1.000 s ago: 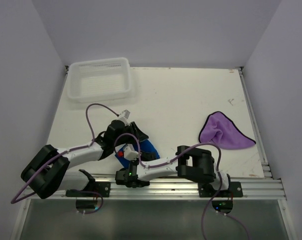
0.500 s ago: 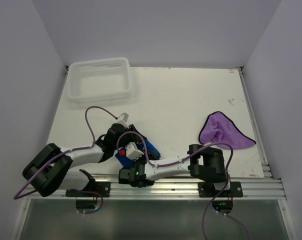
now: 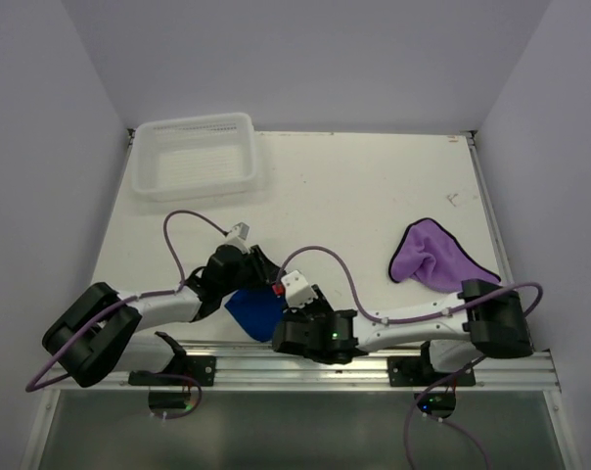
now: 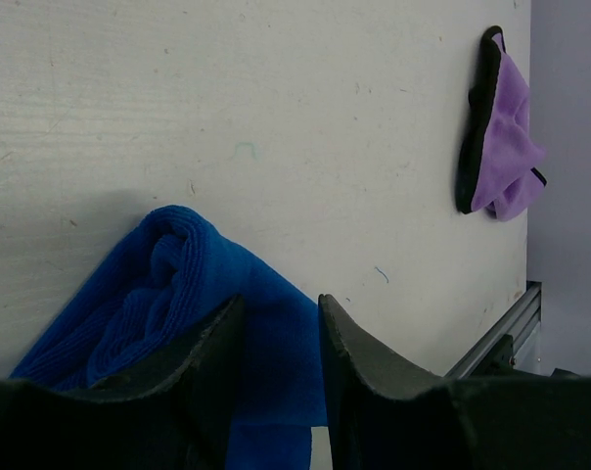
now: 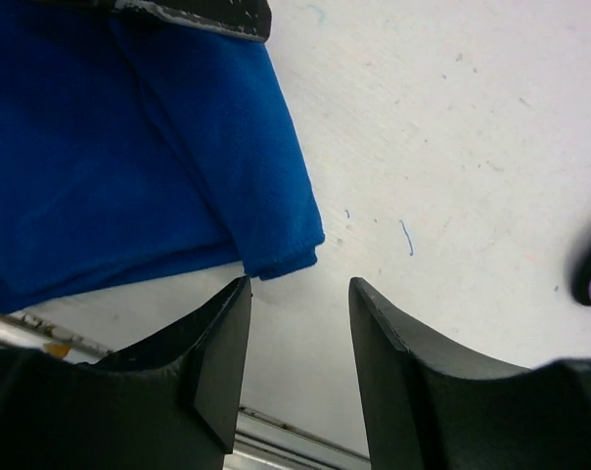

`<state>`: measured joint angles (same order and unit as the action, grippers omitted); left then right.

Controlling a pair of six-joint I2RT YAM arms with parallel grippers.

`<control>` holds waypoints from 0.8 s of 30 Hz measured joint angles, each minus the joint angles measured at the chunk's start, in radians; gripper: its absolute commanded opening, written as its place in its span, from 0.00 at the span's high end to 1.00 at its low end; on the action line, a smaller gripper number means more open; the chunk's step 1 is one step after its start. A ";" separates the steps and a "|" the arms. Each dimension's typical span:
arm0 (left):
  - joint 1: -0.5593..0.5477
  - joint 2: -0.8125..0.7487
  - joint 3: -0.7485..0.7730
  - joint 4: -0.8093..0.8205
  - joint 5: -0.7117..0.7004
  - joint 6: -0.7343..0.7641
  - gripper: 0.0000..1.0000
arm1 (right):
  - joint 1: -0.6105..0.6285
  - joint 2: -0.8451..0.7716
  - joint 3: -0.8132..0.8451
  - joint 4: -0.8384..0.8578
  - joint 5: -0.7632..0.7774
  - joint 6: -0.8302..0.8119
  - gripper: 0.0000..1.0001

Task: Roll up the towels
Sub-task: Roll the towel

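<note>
Plainly we are partway through the first roll: the royal blue cloth towel (image 4: 168,269) lies at the near edge of the white counter (image 3: 374,196), just ahead of the arm bases, with one end curled into a loose roll and the rest flat. Our left tool (image 4: 281,318) has its jaws only a narrow gap apart with blue cloth filling that gap, so we judge it to be pinching the towel. Our right tool (image 5: 300,294) hangs just past the towel's folded corner, jaws a little apart and holding nothing, with bare counter showing between them. To do this step well, we think the left should turn the curl over evenly and tightly while the right pins the free end flat, so the cloth neither skids nor slips onto the aluminium rail (image 3: 540,370). The light purple cloth towel with a dark edge (image 3: 434,257) sits crumpled well apart at the right. The counter looks matte and scuffed. A white plastic mesh basket (image 3: 193,125) stands at its far left corner, and pale lilac walls (image 3: 305,59) close in three sides.
</note>
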<state>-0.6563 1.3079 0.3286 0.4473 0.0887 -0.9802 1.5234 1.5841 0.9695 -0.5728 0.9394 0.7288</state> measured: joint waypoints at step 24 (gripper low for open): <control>0.000 -0.061 -0.063 0.016 -0.019 -0.001 0.60 | -0.525 -0.272 -0.352 0.604 -0.796 0.012 0.45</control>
<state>-0.6559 1.2465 0.2657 0.4637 0.0700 -0.9810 0.9989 1.3121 0.6174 0.0315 0.1432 0.7410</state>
